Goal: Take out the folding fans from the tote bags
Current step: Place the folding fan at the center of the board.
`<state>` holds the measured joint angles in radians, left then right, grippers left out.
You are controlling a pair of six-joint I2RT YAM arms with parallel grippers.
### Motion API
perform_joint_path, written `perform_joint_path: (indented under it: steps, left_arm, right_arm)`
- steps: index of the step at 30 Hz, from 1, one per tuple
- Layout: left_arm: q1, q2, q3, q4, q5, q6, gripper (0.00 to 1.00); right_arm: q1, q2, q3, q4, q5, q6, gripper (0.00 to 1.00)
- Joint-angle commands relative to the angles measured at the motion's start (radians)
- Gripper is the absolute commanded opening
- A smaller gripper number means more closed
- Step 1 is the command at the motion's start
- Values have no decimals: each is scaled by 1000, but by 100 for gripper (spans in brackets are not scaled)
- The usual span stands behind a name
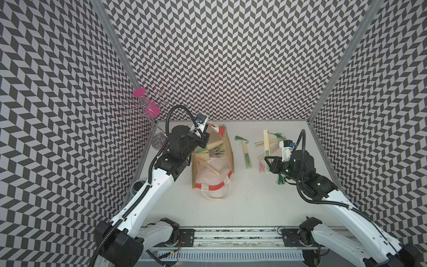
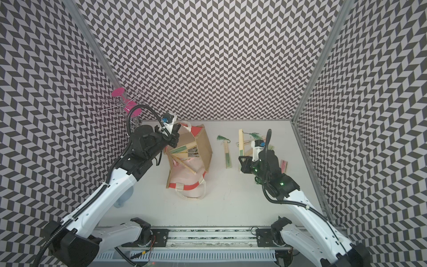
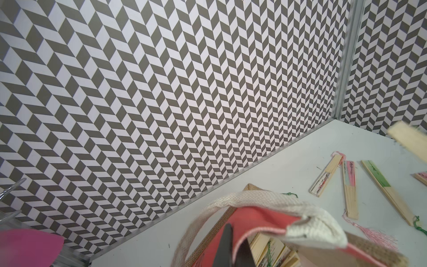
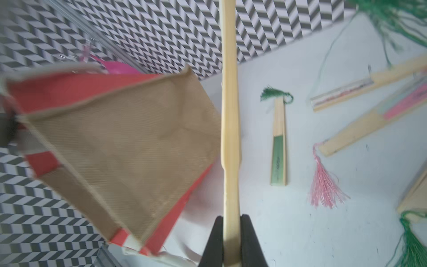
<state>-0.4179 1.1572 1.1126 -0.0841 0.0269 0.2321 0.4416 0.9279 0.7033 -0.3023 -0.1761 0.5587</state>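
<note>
Folding fans (image 1: pixel 209 151) crowd the open mouth of the tote bag (image 1: pixel 228 148), which sits askew left of the middle of the bench (image 1: pixel 231 208). Several closed bamboo sticks, some with green paper and some ink-printed, cross one another against the white lining. One of the bag's white rope handles trails from its near rim toward the bench's front edge.

More fans lie out on the bench. A green-paper fan (image 1: pixel 246 156) with a green tassel rests alone just right of the bag. A loose cluster of fans (image 1: pixel 260 143) lies nearer the right edge, with pink and green tassels spread around it.

The left arm reaches in from the bench's left side with its wrist nearly level over the bag's far left corner. The left end effector (image 3: pixel 234 241) is closed on the red-orange trim beside a handle.

The right arm comes from the front right corner. The right end effector (image 4: pixel 231 231) pinches a pale bamboo fan (image 4: pixel 229 115) near one end, seen edge-on, over the cluster.

A wire stand with pink discs (image 1: pixel 147 108) occupies the far left corner.
</note>
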Motion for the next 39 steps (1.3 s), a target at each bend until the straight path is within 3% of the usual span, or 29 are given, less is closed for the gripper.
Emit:
perform_joint_path:
  steps: [1, 13, 26, 31, 39]
  left_arm:
    - [5, -39, 5, 90, 9, -9, 0]
    - [7, -33, 3, 99, 25, -17, 0]
    - [7, -36, -3, 104, 37, -27, 0]
    - [7, -39, -3, 103, 42, -30, 0]
    - [7, -33, 0, 101, 46, -30, 0]
  right_arm:
    - [-30, 34, -82, 75, -112, 45, 0]
    - [-60, 290, -212, 202, -267, 8, 0]
    - [-60, 436, -278, 308, -278, 60, 0]
    - [-60, 428, -274, 253, -219, 61, 37]
    - [-59, 252, -204, 102, -126, 27, 48]
